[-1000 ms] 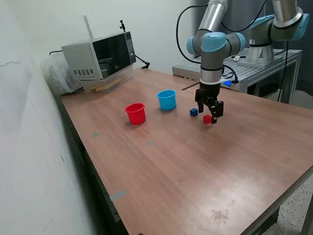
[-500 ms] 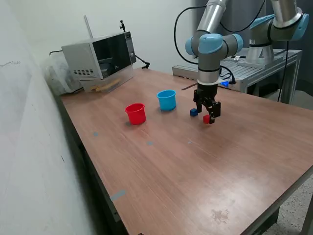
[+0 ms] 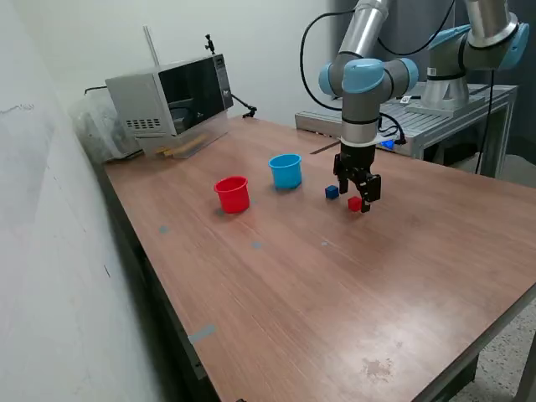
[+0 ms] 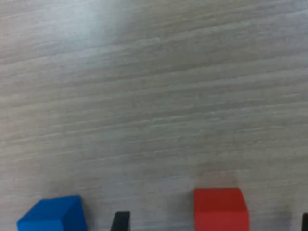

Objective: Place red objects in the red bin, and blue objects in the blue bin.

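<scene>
A microwave (image 3: 172, 99) stands at the desk's (image 3: 335, 301) far end, well apart. The red cup (image 3: 233, 194) and blue cup (image 3: 286, 171) sit near the exterior view's middle. The gripper (image 3: 358, 198) hangs low with fingers apart around the red cube (image 3: 354, 203); the blue cube (image 3: 332, 192) lies just beside.

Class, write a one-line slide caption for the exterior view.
Gripper low over a red cube beside a blue cube, with red cup and blue cup waiting.

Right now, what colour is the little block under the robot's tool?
Red. The block shows best in the wrist view, sitting between the tool's fingers.
</scene>
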Action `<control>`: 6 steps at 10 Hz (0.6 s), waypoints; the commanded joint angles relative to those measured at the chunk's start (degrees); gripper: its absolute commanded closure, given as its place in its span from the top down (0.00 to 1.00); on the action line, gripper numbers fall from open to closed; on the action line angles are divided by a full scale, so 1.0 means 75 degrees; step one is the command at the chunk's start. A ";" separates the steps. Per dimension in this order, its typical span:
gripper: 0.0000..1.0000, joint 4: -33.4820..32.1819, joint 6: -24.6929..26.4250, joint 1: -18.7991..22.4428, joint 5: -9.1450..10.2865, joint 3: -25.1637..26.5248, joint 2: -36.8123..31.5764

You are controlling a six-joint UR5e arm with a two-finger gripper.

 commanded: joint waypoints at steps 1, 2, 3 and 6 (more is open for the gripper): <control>1.00 0.0002 0.0000 0.0026 0.0011 0.0015 -0.0004; 1.00 0.0002 0.0000 0.0038 0.0012 0.0015 -0.0004; 1.00 0.0002 0.0000 0.0038 0.0012 0.0015 -0.0004; 0.00 -0.0009 0.0000 0.0038 0.0012 0.0015 -0.0004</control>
